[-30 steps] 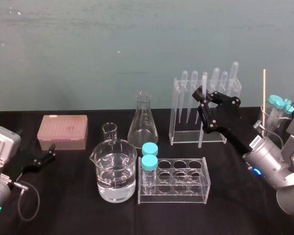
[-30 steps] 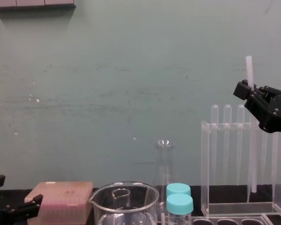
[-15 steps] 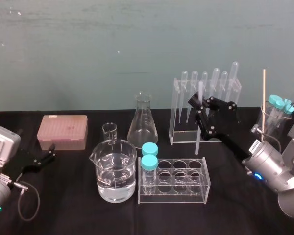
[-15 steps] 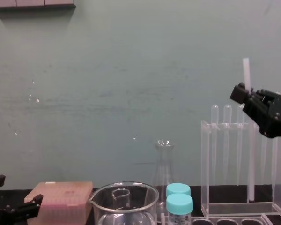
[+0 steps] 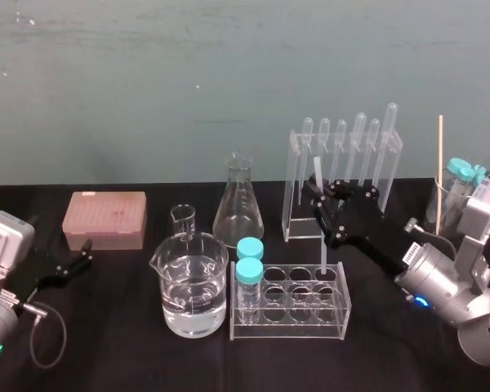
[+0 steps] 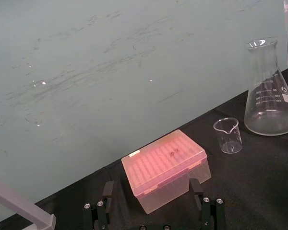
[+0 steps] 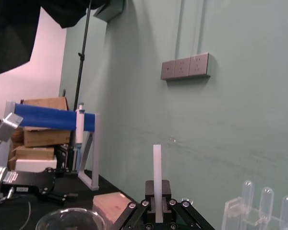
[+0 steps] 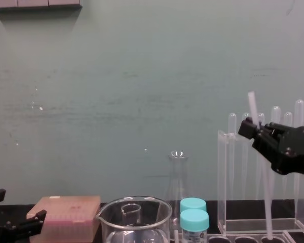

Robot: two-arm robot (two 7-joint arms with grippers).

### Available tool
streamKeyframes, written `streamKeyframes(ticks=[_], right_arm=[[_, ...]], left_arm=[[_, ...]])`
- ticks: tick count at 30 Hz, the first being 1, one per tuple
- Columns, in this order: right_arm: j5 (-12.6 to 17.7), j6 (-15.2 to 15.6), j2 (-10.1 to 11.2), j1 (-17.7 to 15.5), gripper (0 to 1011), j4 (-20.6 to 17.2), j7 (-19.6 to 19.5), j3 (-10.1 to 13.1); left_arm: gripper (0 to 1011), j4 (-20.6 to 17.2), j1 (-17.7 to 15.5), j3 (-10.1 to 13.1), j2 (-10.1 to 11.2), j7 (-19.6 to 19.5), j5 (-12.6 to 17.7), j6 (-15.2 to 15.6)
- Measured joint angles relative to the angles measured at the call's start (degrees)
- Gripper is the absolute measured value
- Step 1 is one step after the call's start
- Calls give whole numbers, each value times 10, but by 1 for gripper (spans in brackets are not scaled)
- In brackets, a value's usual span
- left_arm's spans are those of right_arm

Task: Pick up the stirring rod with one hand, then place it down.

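Observation:
My right gripper is shut on the stirring rod, a thin whitish translucent rod held near its upper third. The rod stands almost upright, leaning slightly. Its lower end reaches the back right hole of the low clear tube rack; I cannot tell whether it is inside. In the chest view the right gripper holds the stirring rod in front of the tall pipette rack. The right wrist view shows the stirring rod rising from between the fingers. My left gripper is parked at the far left, open.
A water-filled beaker, a small beaker and a conical flask stand left of the low rack, which holds two teal-capped tubes. A pink tip box sits back left. A jar with a wooden stick stands at far right.
My right gripper has carried the rod down, leftward and toward the front, from before the pipette rack to over the low tube rack. The left arm has stayed put.

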Motion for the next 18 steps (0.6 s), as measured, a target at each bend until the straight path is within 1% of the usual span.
streamKeyframes(ticks=[3, 9, 15, 18], right_arm=[[-4, 3, -6, 10, 69, 21, 8, -3], [-3, 15, -15, 26, 70, 56, 26, -12], [-4, 30, -19, 35, 70, 82, 36, -22], [-11, 37, -19, 40, 70, 93, 37, -29]], left_arm=[[1000, 0, 0, 0, 0, 0, 0, 0], [1000, 0, 0, 0, 0, 0, 0, 0], [1000, 0, 0, 0, 0, 0, 0, 0], [1000, 0, 0, 0, 0, 0, 0, 0]])
